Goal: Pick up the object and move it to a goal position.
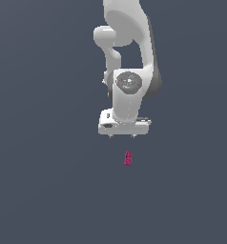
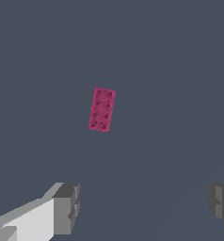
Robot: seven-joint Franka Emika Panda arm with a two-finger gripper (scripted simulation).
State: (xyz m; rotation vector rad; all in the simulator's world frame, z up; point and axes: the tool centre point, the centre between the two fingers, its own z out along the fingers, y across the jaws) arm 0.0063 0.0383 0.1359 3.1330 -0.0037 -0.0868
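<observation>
The white arm point(image 1: 129, 62) is seen from the exterior view reaching down over a plain dark slate-grey surface point(image 1: 39, 190); its hand point(image 1: 122, 137) points downward, with only the two short fingertips showing beneath the white body; the hand is released, its jaws spread wide and nothing held between them; in the wrist view the two grey fingers point(image 2: 67, 207) stand far apart at opposite edges of the picture, with bare surface between them; the object point(image 1: 128, 158), a small magenta-pink piece, lies on the surface below the hand in the exterior view, apart from the fingertips and slightly toward the exterior view's right of the hand's middle; in the wrist view the object point(image 2: 102, 109) is shown as a flat oblong brick with two rows of studs on its upper face, its long axis slightly tilted; it lies clear of both fingers and is touched by neither; whether the hand is directly above it cannot be told
</observation>
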